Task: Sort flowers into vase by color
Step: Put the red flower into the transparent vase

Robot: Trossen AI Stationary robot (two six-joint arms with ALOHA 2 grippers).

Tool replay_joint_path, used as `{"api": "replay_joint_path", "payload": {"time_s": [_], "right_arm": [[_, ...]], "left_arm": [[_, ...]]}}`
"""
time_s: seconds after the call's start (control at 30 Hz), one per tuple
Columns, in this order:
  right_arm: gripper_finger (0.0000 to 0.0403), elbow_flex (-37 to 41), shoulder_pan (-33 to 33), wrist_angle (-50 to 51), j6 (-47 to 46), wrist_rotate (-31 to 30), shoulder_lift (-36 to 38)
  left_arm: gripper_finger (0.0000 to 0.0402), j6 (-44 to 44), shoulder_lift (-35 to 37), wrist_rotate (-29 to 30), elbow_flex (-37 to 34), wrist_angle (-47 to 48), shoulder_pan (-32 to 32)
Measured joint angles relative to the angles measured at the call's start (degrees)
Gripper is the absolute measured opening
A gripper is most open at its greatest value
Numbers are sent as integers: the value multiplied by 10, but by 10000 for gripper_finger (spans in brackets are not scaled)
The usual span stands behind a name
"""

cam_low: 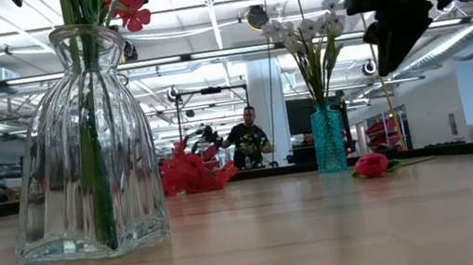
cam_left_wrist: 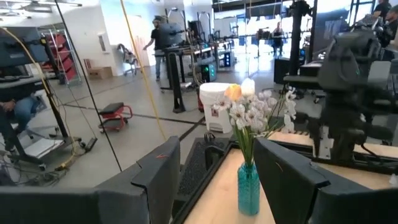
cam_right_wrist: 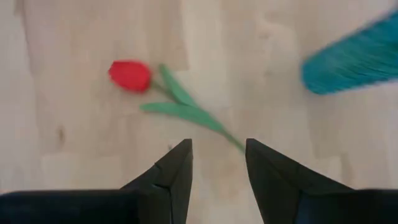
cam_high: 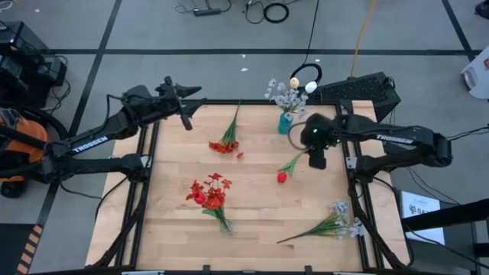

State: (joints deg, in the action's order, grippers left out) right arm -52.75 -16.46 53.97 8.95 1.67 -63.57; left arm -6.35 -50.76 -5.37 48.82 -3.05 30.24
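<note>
A red tulip (cam_high: 282, 177) lies flat on the table on its green stem (cam_right_wrist: 186, 112). My right gripper (cam_right_wrist: 217, 162) hangs open above the stem's end, pointing steeply down, touching nothing. A teal vase (cam_high: 285, 122) at the far edge holds white flowers (cam_high: 287, 96). A clear glass vase (cam_low: 88, 145) near the front holds red flowers (cam_high: 208, 192). A red blossom stem (cam_high: 226, 141) lies at the far middle. A white spray (cam_high: 332, 225) lies at the near right. My left gripper (cam_high: 187, 107) waits open and level over the far left edge, facing the teal vase (cam_left_wrist: 248, 190).
The table is bounded by a dark frame (cam_high: 149, 176). Bare wood (cam_high: 260, 206) lies between the clear vase and the white spray. Cables and a black case (cam_high: 359, 88) sit beyond the far edge. A person (cam_low: 247, 140) stands in the room behind the table.
</note>
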Motion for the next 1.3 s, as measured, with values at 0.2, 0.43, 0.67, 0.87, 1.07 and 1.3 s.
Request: {"api": "replay_joint_path", "payload": {"time_s": [0.2, 0.43, 0.67, 0.87, 1.07, 1.3], "right_arm": [[141, 0, 55, -13, 53, 1, -86], [141, 0, 82, -48, 89, -17, -183], [141, 0, 91, -86, 153, -37, -259], [141, 0, 91, -99, 170, -66, -310], [133, -3, 91, -119, 172, -64, -354], [45, -2, 99, -121, 82, -41, -364]], "left_arm": [[210, 11, 12, -2, 0, 37, 0], [210, 44, 29, -4, 0, 90, 0], [210, 45, 54, -4, 0, 127, 0], [210, 45, 71, -4, 0, 149, 0], [210, 46, 77, -4, 0, 168, 0], [210, 47, 77, -4, 0, 192, 0]]}}
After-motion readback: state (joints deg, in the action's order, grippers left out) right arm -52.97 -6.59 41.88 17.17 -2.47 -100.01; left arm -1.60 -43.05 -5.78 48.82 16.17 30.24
